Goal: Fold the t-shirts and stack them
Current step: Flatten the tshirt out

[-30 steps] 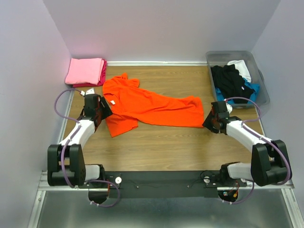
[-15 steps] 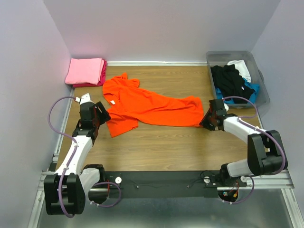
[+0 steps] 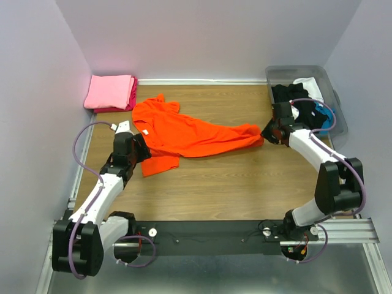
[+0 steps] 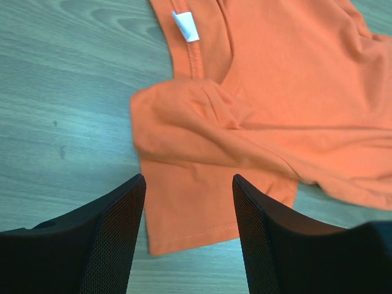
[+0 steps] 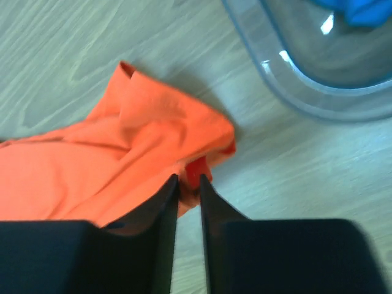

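A bright orange t-shirt [image 3: 190, 136] lies crumpled across the wooden table, its collar at the left. My right gripper [image 3: 267, 136] is shut on the shirt's right hem, which shows pinched between the jaws in the right wrist view [image 5: 153, 147]. My left gripper [image 3: 138, 152] is open just above the shirt's lower left sleeve [image 4: 202, 202], not holding it. A white label [image 4: 185, 26] shows inside the collar. A folded light pink t-shirt [image 3: 110, 92] lies on a magenta one [image 3: 132, 95] at the back left.
A translucent grey plastic bin [image 3: 335, 116] at the back right holds black [image 3: 297, 103], white [image 3: 310, 86] and blue [image 3: 324, 114] cloth; its rim shows in the right wrist view [image 5: 294, 92]. Walls close in the table on the left, back and right.
My right gripper has moved back toward the bin with the hem, drawing the shirt's right end up and bunching it. My left gripper has barely moved over the shirt's left sleeve.
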You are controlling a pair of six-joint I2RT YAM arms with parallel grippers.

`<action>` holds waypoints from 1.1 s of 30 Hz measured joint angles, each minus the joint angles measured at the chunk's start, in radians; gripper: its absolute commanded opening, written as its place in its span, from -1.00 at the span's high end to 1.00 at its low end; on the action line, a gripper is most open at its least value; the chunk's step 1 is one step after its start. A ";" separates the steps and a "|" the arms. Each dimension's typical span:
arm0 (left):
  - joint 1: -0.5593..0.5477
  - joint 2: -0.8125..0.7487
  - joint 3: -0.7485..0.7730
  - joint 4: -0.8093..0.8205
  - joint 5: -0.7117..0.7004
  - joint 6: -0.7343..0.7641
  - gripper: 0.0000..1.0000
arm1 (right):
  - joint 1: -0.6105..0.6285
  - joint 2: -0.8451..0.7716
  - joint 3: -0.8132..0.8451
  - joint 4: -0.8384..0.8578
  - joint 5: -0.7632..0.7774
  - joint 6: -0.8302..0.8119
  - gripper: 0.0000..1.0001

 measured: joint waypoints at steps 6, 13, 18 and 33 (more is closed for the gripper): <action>-0.060 0.001 0.000 0.000 -0.003 0.002 -0.33 | -0.002 0.053 0.067 -0.075 0.052 -0.010 0.10; -0.116 -0.001 0.000 0.000 -0.003 0.002 -0.33 | -0.002 -0.029 -0.005 -0.118 0.036 0.002 0.09; -0.119 -0.001 0.000 -0.001 -0.004 0.002 -0.33 | -0.002 -0.049 -0.068 -0.122 -0.011 0.005 0.04; -0.122 -0.001 0.000 -0.006 -0.015 -0.018 -0.33 | -0.002 -0.054 -0.084 -0.126 -0.031 0.074 -0.40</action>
